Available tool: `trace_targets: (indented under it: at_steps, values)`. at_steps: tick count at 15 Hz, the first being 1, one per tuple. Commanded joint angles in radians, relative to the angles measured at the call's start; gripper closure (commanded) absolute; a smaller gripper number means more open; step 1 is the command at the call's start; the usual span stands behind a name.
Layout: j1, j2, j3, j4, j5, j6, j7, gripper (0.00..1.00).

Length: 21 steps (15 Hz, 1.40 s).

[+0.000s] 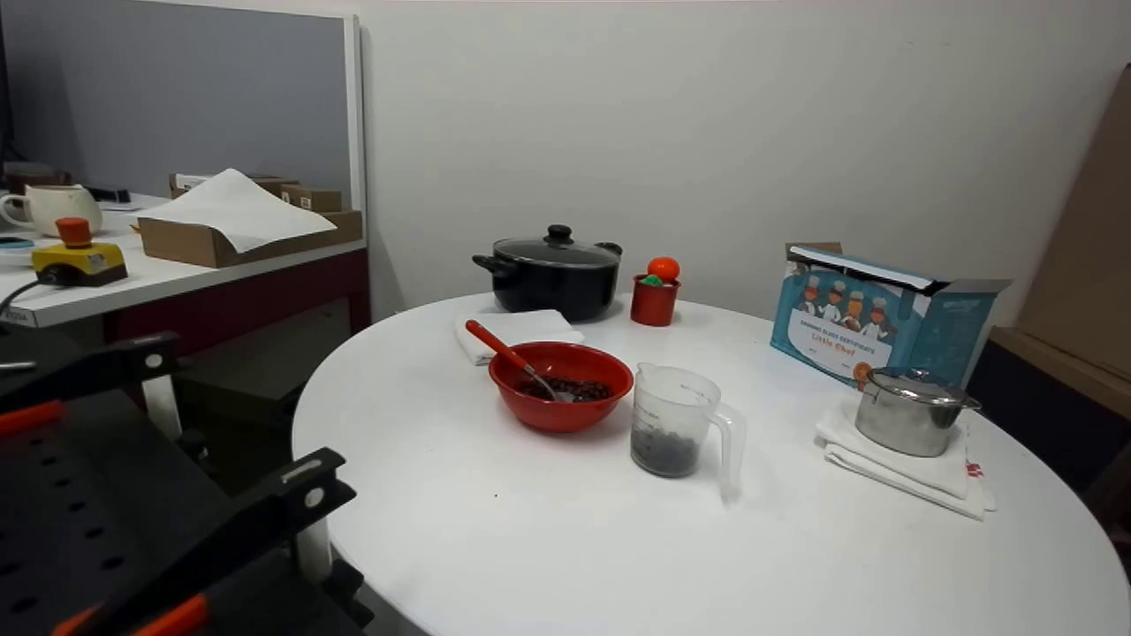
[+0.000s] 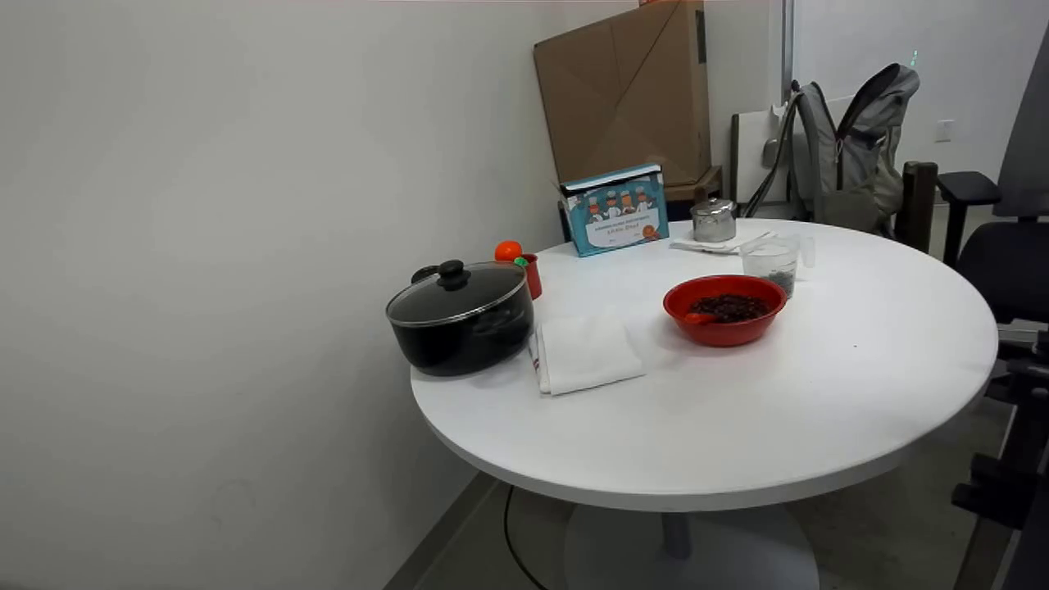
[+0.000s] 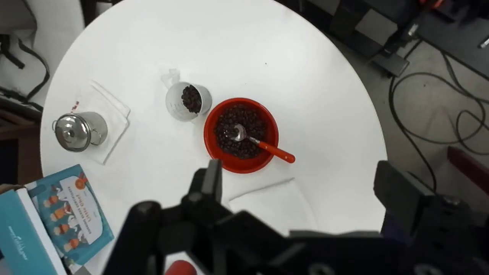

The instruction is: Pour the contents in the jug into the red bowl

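Observation:
The jug [image 1: 673, 415] is see-through plastic with a side handle and stands upright on the white table with dark beans in its bottom. It also shows in an exterior view [image 2: 770, 260] and in the wrist view [image 3: 178, 103]. The red bowl [image 1: 557, 415] stands close beside it, holding dark beans and a spoon with a red handle [image 1: 499, 343]. It also shows in an exterior view [image 2: 725, 334] and in the wrist view [image 3: 244, 166]. My gripper [image 3: 298, 168] is open and empty, high above the table. It is out of view in both exterior views.
A black lidded pot [image 1: 557, 278], a small red cup [image 1: 654, 303] and a white cloth [image 1: 521, 329] lie behind the bowl. A silver kettle [image 1: 910, 420] on another cloth [image 1: 901, 477] and a blue box [image 1: 848, 318] stand at the table's far side, near the wall.

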Motion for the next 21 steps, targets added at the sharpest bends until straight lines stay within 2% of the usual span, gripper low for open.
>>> trace_targets:
  at_steps: [1,4,7,13,16,21]
  values:
    - [0.006,0.148,-0.044,0.056,-0.098,0.044,-0.161,0.00]
    - [-0.013,0.305,-0.078,0.108,-0.183,0.120,-0.293,0.00]
    - [-0.061,0.479,-0.119,0.188,-0.232,0.191,-0.390,0.00]
    - [-0.177,0.768,-0.160,0.377,-0.187,0.253,-0.598,0.00]
    - [-0.202,0.808,-0.148,0.400,-0.184,0.294,-0.637,0.00]
    - [-0.198,0.807,-0.137,0.367,-0.184,0.370,-0.602,0.00]
